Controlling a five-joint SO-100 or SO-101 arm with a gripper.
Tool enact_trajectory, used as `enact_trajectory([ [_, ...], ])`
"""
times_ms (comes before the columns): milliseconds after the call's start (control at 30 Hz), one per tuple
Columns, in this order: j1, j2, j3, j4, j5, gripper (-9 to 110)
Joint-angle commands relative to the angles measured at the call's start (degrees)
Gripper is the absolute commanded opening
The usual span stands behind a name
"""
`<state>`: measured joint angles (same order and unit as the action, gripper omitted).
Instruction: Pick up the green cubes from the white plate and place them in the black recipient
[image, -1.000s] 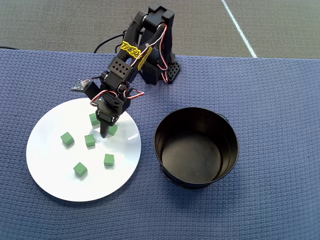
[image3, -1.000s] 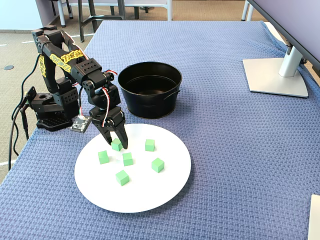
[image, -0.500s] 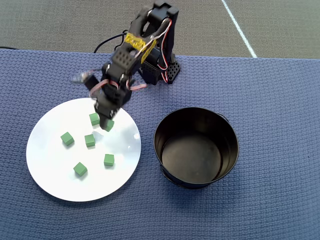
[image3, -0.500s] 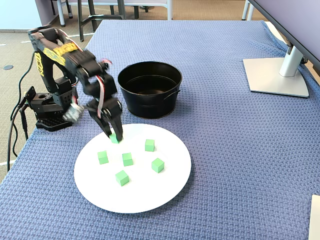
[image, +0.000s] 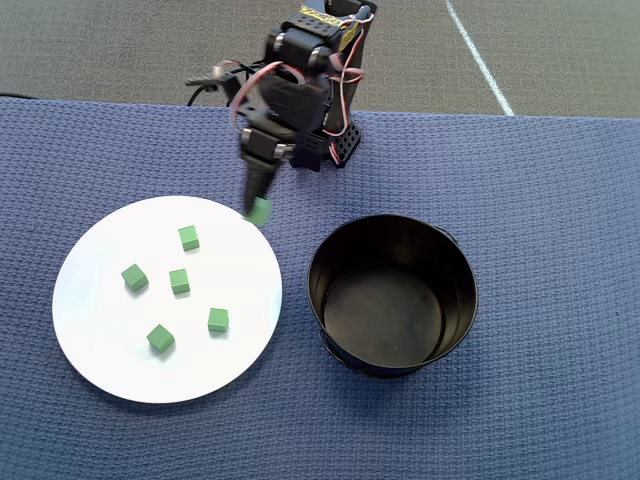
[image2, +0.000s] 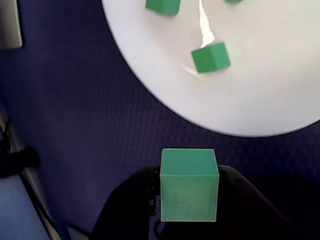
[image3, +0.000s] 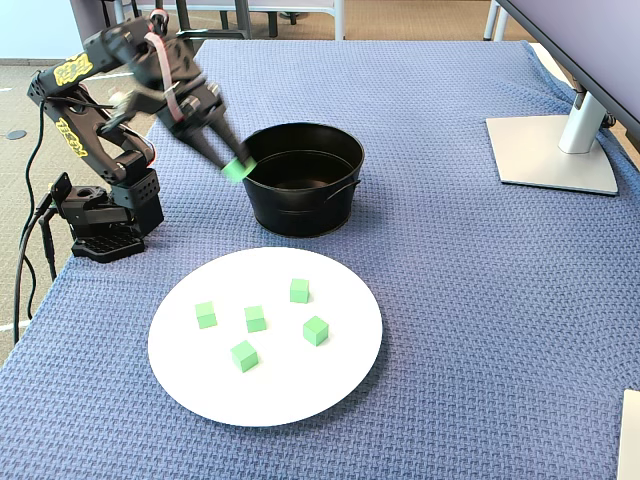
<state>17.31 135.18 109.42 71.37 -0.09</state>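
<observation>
My gripper (image: 259, 209) is shut on a green cube (image2: 189, 184) and holds it in the air above the far edge of the white plate (image: 100, 340), left of the black recipient (image: 392, 295) in the overhead view. The fixed view shows the held cube (image3: 238, 169) level with the pot's rim (image3: 330, 185). Several more green cubes lie on the plate, among them one at the back (image: 188, 237), one at the left (image: 134, 277) and one at the front (image: 160, 338). The pot looks empty inside.
The blue woven cloth (image: 540, 200) covers the table. The arm's base (image3: 105, 215) stands at the table's edge, behind the plate in the overhead view. A monitor stand (image3: 555, 150) sits at the far right in the fixed view.
</observation>
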Motion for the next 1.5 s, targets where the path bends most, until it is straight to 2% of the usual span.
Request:
enact_trajectory([
  [0, -11.95, -5.45, -6.06, -4.39, 4.92, 0],
  [333, -28.48, -27.69, -7.47, -14.5, 9.05, 0],
  [533, -34.1, -30.59, -7.91, -14.59, 10.55, 0],
  [567, -33.93, -30.32, -8.09, -14.33, 10.63, 8],
  [633, -34.28, -29.97, -9.4, -13.01, 8.0, 34],
  [667, -34.1, -29.62, -10.28, -11.95, 7.21, 38],
  [900, -26.81, -25.22, -21.09, -1.05, 3.87, 38],
  [1000, -21.09, -24.52, -25.14, 7.56, -5.36, 37],
  [1133, -6.42, -24.52, -26.19, 10.37, -25.66, 38],
  [1300, 9.93, -26.1, -19.69, 0.88, -50.27, 39],
  [1467, 19.86, -25.4, -9.05, -7.65, -69.26, 38],
])
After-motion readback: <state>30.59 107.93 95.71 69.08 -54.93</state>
